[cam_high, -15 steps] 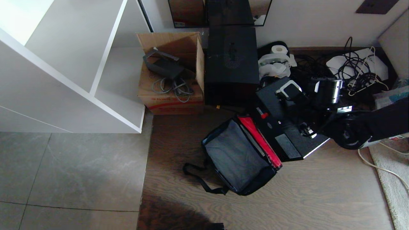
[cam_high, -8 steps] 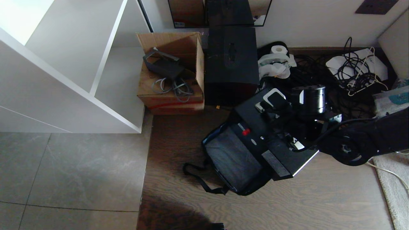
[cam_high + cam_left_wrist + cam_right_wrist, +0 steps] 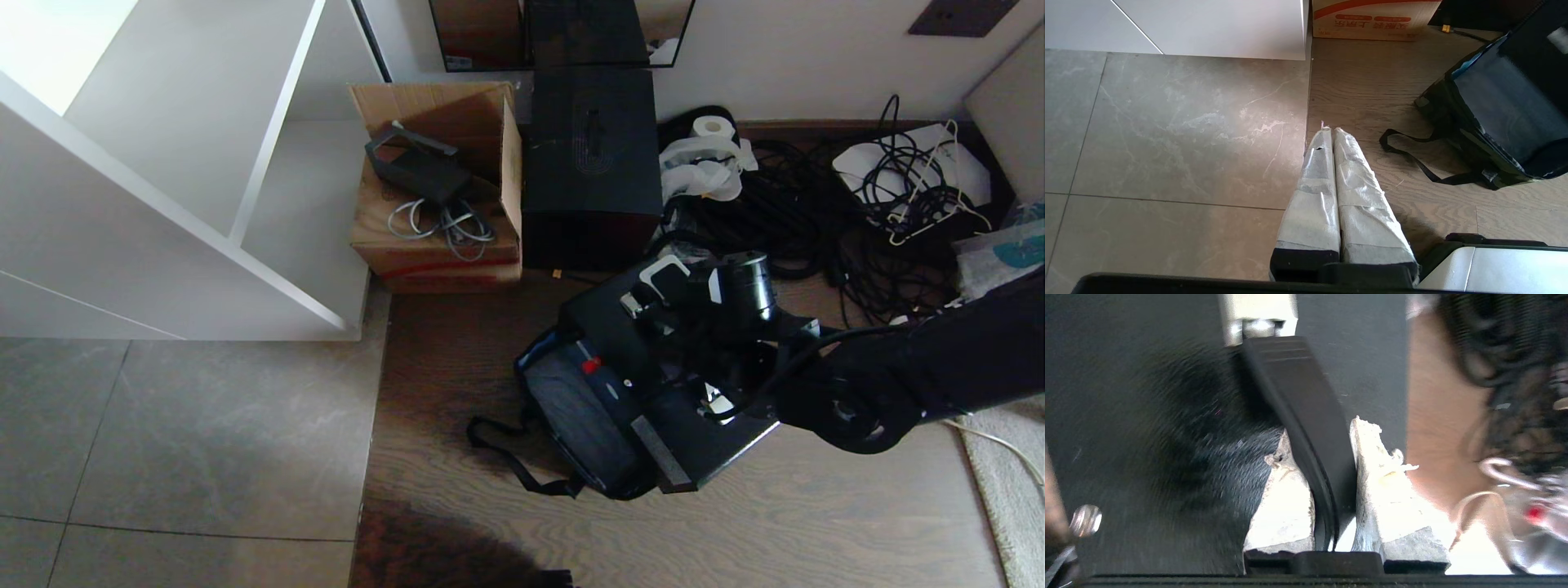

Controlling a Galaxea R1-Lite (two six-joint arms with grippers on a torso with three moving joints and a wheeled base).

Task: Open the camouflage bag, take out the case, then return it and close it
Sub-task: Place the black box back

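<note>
The right gripper [image 3: 1316, 486] is clamped on the strap handle [image 3: 1298, 416] of the case [image 3: 653, 384], which hangs tilted partly over the open camouflage bag [image 3: 571, 408]. Risk: the handle slipping through the pads, or a case corner snagging the bag's rim. The left gripper [image 3: 1329, 134] is parked with fingers together, off to the left.

Right gripper [image 3: 1316, 437] clamped, arm outstretched, left gripper [image 3: 1331, 134] closed, parked
</note>
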